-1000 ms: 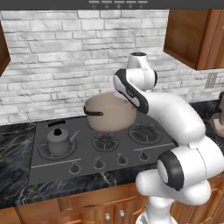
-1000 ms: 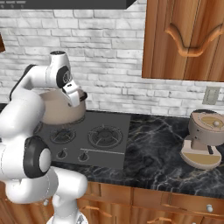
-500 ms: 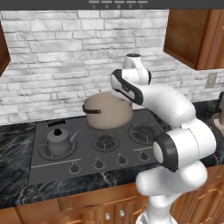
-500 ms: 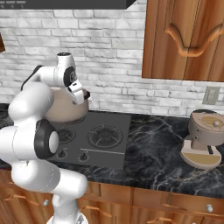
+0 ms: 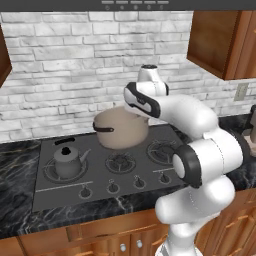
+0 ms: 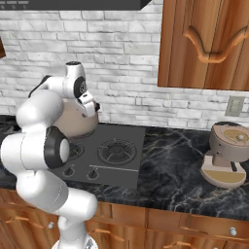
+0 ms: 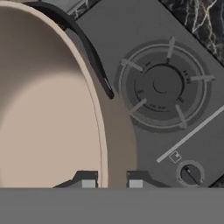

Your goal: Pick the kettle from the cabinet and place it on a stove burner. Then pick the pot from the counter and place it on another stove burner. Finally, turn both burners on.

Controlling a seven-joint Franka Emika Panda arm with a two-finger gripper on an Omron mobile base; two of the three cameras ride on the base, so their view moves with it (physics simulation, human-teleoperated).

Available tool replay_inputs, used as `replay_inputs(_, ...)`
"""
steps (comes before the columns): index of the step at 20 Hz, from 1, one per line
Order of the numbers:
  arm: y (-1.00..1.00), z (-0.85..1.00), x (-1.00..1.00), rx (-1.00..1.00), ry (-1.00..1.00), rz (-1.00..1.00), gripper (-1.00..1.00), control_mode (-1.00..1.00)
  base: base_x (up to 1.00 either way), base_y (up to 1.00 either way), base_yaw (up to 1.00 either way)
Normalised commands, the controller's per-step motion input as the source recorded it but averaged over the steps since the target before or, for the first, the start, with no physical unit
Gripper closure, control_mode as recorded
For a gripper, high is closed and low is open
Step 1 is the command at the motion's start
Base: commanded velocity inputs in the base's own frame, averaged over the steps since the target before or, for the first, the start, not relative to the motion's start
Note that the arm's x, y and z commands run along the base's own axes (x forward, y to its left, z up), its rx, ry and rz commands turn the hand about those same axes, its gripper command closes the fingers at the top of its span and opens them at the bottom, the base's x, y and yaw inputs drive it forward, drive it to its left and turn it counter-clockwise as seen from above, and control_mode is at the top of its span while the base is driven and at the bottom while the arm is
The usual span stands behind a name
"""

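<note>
end effector [image 7: 112, 183] clamps the pot [image 5: 121, 129] rim — pot above the cooktop [image 5: 75, 182], behind the kettle [image 5: 66, 161].

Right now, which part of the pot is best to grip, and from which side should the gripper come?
Grip the pot by its thin rim, from above, one finger inside and one outside. The gripper already straddles the wall this way. The dark side handles lie close against the round body, probably harder to pinch.

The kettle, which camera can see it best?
The left base view. There the kettle sits in plain sight on the front left burner, with its handle, lid and spout all showing. In the right base view the robot's arm stands in front of that side of the stove.
</note>
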Motion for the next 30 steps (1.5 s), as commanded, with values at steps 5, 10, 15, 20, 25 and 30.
replay_inputs(5, 0.05, -0.22, 0.35, 0.0, -0.04, 0.02, 1.0, -1.0, 0.0, 0.0, 0.0)
replay_inputs(10, 0.07, -0.17, 0.4, 0.0, -0.02, 0.01, 1.0, -1.0, 0.0, 0.0, 0.0)
replay_inputs(15, 0.09, -0.1, 0.48, 0.02, 0.0, 0.0, 1.0, -1.0, 0.0, 0.0, 0.0)
replay_inputs(20, 0.12, -0.07, 0.49, 0.02, 0.0, 0.0, 1.0, -1.0, 0.0, 0.0, 0.0)
replay_inputs(25, 0.13, -0.13, 0.43, 0.02, 0.0, 0.0, 1.0, -1.0, 0.0, 0.0, 0.0)
replay_inputs(30, 0.09, -0.16, 0.3, 0.0, 0.0, 0.0, 1.0, -1.0, 0.0, 0.0, 0.0)
